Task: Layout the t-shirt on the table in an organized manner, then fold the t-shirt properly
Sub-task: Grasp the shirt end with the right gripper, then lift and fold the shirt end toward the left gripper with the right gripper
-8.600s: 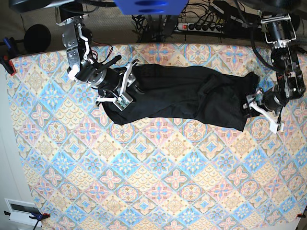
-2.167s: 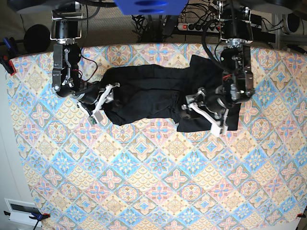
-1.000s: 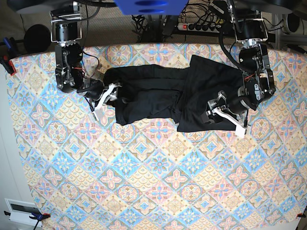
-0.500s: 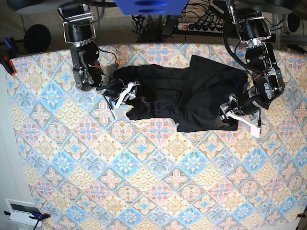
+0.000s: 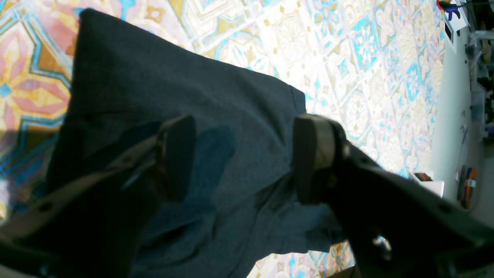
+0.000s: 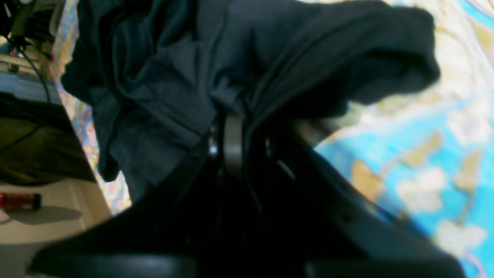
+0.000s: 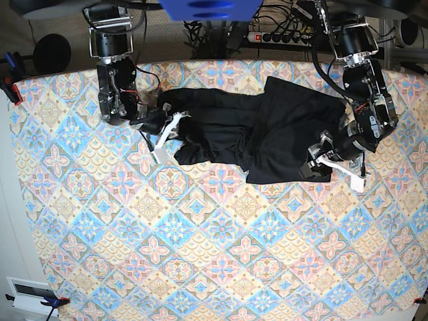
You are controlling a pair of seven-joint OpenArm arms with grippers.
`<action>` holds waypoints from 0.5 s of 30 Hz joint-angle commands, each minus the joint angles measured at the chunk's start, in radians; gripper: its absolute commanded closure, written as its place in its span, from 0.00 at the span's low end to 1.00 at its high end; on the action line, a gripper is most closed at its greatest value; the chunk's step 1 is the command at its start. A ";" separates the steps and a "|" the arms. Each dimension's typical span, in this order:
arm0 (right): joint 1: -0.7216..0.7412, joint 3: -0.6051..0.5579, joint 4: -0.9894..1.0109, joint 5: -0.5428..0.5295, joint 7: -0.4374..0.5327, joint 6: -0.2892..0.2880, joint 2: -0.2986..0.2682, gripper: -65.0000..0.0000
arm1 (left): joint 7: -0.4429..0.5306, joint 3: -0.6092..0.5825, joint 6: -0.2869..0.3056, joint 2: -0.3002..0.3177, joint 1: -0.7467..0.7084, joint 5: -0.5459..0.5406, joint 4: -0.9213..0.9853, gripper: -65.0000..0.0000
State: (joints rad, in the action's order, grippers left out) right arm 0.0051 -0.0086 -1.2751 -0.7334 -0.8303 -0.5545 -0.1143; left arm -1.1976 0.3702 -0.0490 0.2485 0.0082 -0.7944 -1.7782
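Our right gripper [image 7: 167,137] pinches the black t-shirt [image 7: 254,137] edge, likely to spread it. Our left gripper [image 5: 241,158] hovers over it, fingers apart. The shirt lies bunched on the table [image 7: 221,254].

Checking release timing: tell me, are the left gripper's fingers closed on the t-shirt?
No, the left gripper stands partly open above the t-shirt.
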 commanded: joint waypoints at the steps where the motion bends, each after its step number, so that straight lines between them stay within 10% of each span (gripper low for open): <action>1: 0.003 0.034 -0.002 0.059 -0.031 0.030 -0.018 0.98 | 0.014 0.019 0.007 0.010 0.014 -0.016 -0.015 0.42; 15: 0.120 0.210 0.012 0.061 -0.022 0.030 -0.114 0.99 | 0.015 -0.064 0.007 0.096 -0.052 -0.007 -0.015 0.56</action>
State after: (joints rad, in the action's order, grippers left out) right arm 0.1028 0.2005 -1.2495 -0.6537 -0.8650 -0.5156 -0.2230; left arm -1.1923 0.3035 -0.0486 0.3309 -0.0494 -0.7902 -1.7779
